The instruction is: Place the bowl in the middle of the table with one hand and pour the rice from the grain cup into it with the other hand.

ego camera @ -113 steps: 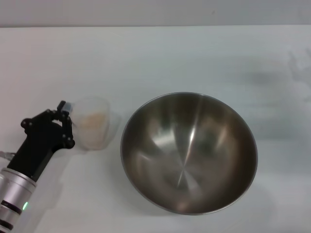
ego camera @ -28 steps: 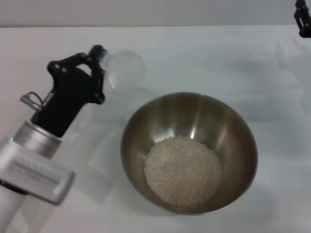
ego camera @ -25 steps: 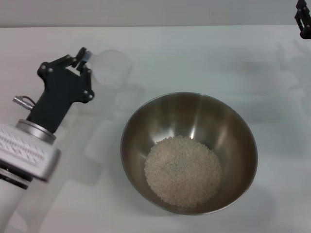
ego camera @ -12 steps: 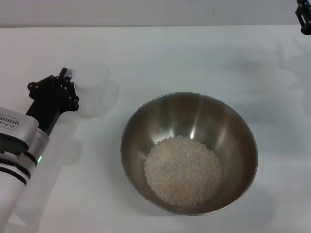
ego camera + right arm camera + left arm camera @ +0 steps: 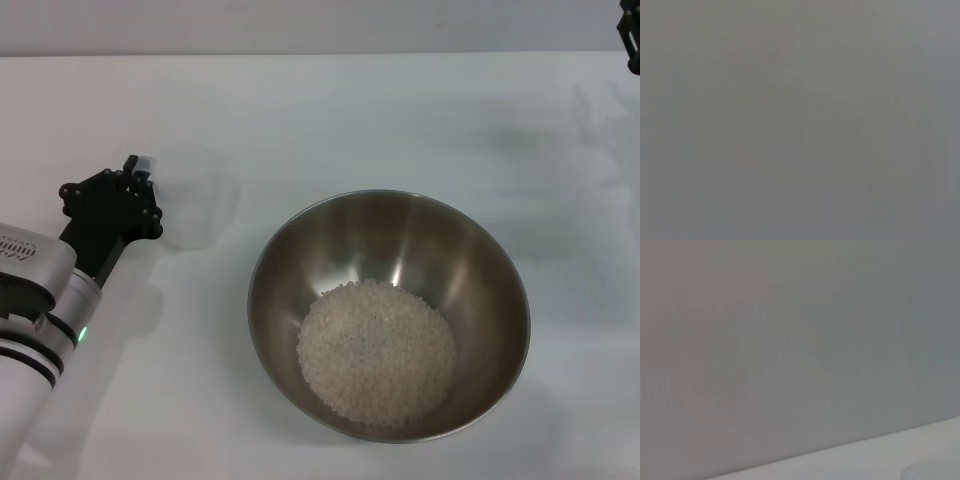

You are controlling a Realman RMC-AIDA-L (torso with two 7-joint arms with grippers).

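- Rice is heaped in the bottom of the bowl; the bowl sits near the middle of the table.
- Grain cup looks empty and upright, on or just above the table at the left, well apart from the bowl; contact with the surface cannot be confirmed.
- Left gripper is closed on the grain cup at its near-left side, where the handle seems to be.
- Step in hand, as judged: the emptied cup is being set down; pouring appears done.
- To do it well: the cup should be kept level and lowered until its base is fully seated before the grip is released; release should be slow, since a light plastic cup can tip or be dragged by a finger.
- Withdrawal is best made straight back along the arm's line, away from the bowl rim.
- Left arm pose: forearm comes in low from the near-left corner, wrist angled up toward the far side, fingers pointing at the cup.
- Right gripper is parked at the far right edge, only partly visible; whether it is wide or narrow cannot be told.
- Wrist views show nothing usable.
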